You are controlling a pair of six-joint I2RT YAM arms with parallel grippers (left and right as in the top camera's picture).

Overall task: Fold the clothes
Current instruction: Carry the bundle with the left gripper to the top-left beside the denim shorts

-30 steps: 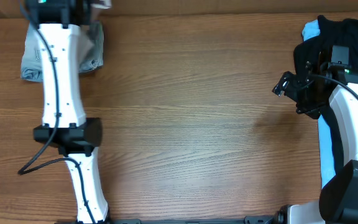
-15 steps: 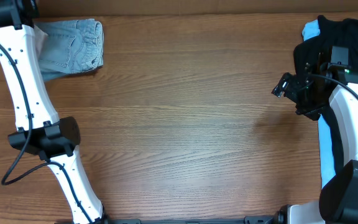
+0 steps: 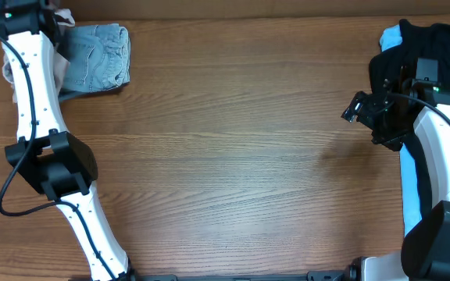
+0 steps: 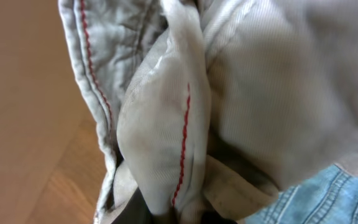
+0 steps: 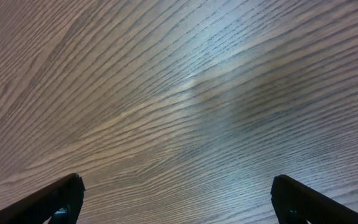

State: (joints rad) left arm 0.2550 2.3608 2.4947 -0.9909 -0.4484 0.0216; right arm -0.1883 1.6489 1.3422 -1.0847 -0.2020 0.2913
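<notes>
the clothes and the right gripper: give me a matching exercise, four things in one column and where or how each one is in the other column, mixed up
Things
1. denim shorts
2. black garment
3. right gripper
4. beige garment

Places or states
A. open, above the bare table
B. bunched up, with red stitching showing
C. folded flat at the table's left end
D. heaped at the table's right end

Pairs: 1-C, 2-D, 3-A, 4-B
</notes>
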